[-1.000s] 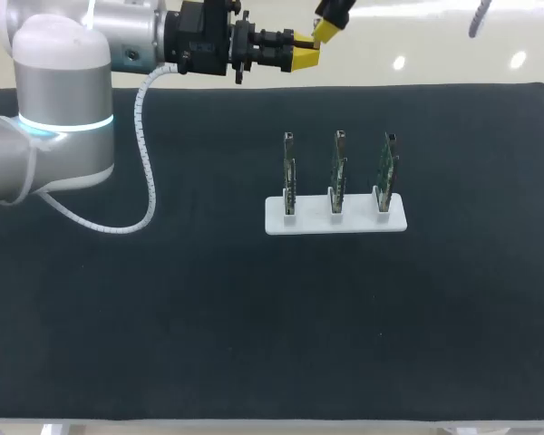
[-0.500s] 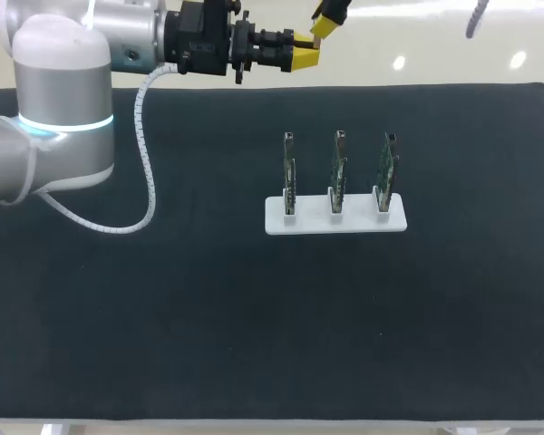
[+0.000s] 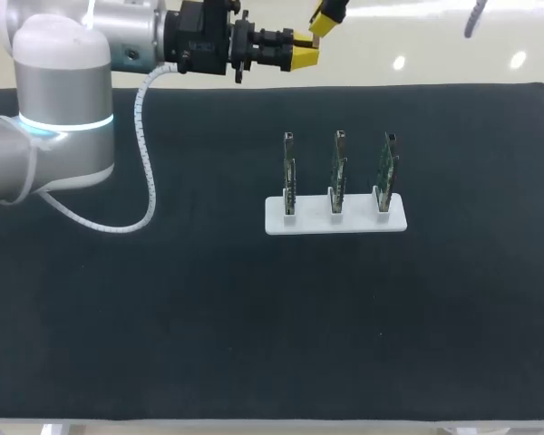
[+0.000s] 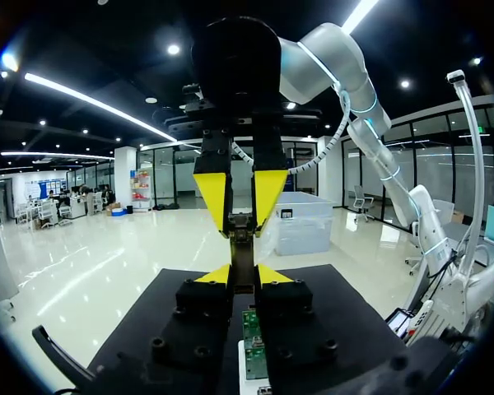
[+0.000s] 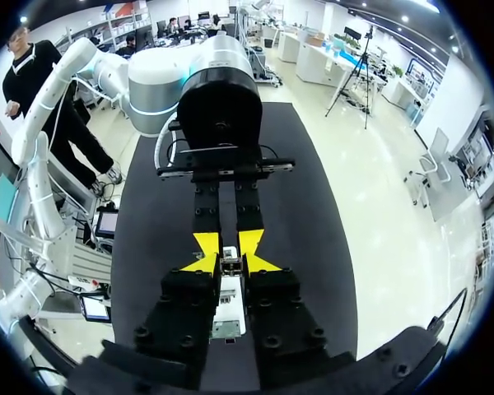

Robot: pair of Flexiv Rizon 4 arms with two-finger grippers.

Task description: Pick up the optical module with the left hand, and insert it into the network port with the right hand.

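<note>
The left arm stretches level above the worktop's [image 3: 163, 308] far edge, left claw [image 3: 305, 57] clenched on the optical module [image 4: 243, 249]; the right claw [image 3: 321, 27] points down, gripping its other end.

The left arm [image 3: 63, 109] is held level, with the left tool [image 3: 301, 57] pointing sideways toward the robot's right. The right tool [image 3: 328, 18] angles down from above and meets it tip to tip. Each tool's fingers stand narrowly apart, pinching the optical module [image 5: 227, 300] from two sides.
</note>
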